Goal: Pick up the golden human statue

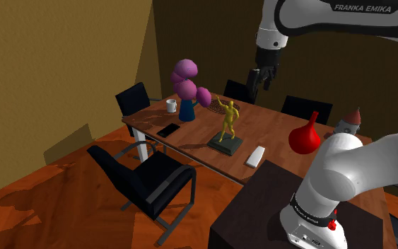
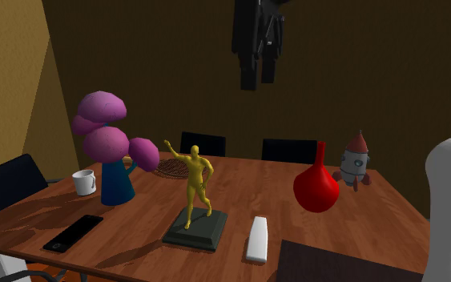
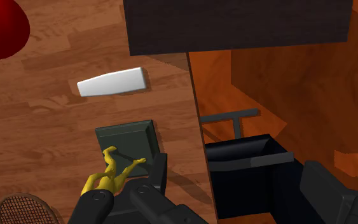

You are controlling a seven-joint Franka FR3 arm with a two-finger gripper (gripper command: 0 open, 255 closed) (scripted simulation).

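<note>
The golden human statue (image 1: 227,120) (image 2: 196,182) stands upright with one arm raised, on a dark square base (image 2: 197,228), near the front edge of the wooden table (image 1: 278,127). My black gripper (image 1: 259,80) (image 2: 257,74) hangs high above the table, well clear of the statue, pointing down. In the wrist view the statue (image 3: 110,173) stands below, just beside one finger (image 3: 153,181), and the gripper (image 3: 234,168) is open with nothing between its fingers.
A white remote (image 2: 256,239) lies beside the base. A red vase (image 2: 317,189) and a toy rocket (image 2: 354,160) stand to the second exterior view's right; a blue vase with purple flowers (image 2: 111,152), a mug (image 2: 83,182) and a phone (image 2: 73,232) to its left. A black chair (image 1: 148,177) stands at the table's edge.
</note>
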